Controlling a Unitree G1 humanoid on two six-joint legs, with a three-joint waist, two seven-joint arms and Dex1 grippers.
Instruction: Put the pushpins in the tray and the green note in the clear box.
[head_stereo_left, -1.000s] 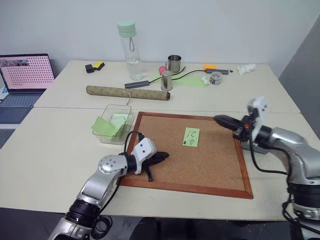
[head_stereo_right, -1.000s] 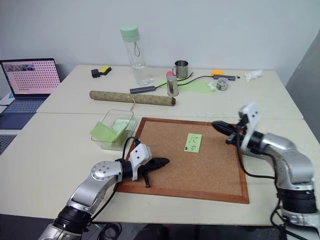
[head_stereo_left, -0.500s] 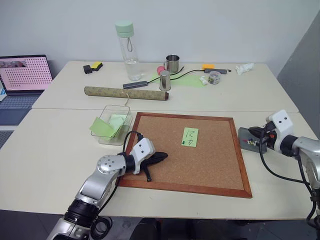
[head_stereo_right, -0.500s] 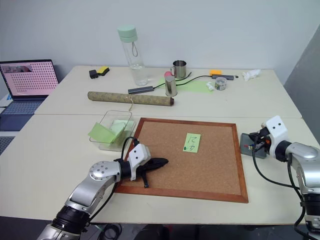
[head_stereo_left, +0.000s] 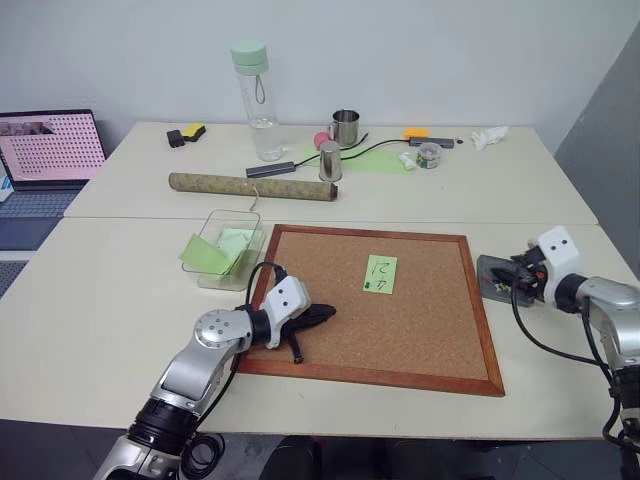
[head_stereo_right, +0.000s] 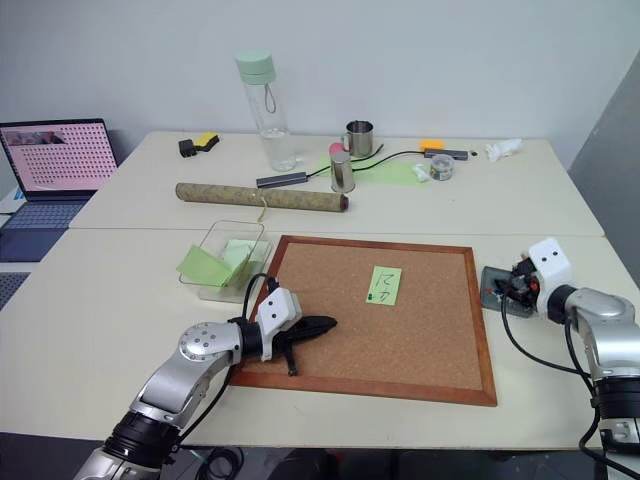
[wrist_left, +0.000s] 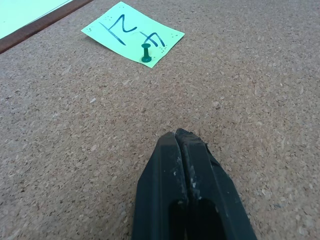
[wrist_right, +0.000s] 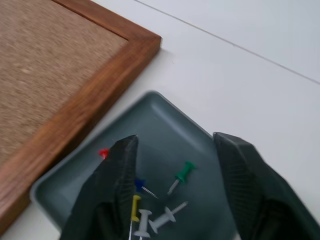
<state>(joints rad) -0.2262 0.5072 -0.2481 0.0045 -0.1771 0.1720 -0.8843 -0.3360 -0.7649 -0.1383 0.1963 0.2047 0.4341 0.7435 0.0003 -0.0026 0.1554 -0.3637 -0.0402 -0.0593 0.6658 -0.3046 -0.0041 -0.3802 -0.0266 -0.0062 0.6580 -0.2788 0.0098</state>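
Pushpins (wrist_right: 155, 200) sat loose in the dark grey tray (wrist_right: 165, 120) just off the right edge of the cork board (head_stereo_left: 400, 330) — a green one, a yellow, a blue, a red and a couple of pale ones. Right gripper (wrist_right: 175, 165) hung right over that tray with its fingers spread apart and nothing between them. One more green pushpin (wrist_left: 146, 52) was stuck in the green note (head_stereo_left: 381, 273), which lay flat near the middle of the board with dark scribbles on it. Clear box (head_stereo_left: 228, 246) sat on the worktop beside the board's left edge, holding a few plain green notes, one poking out over its rim. Left gripper (head_stereo_left: 322, 314) rested over the board's near left part, fingers pressed tight together, empty, well short of the note.
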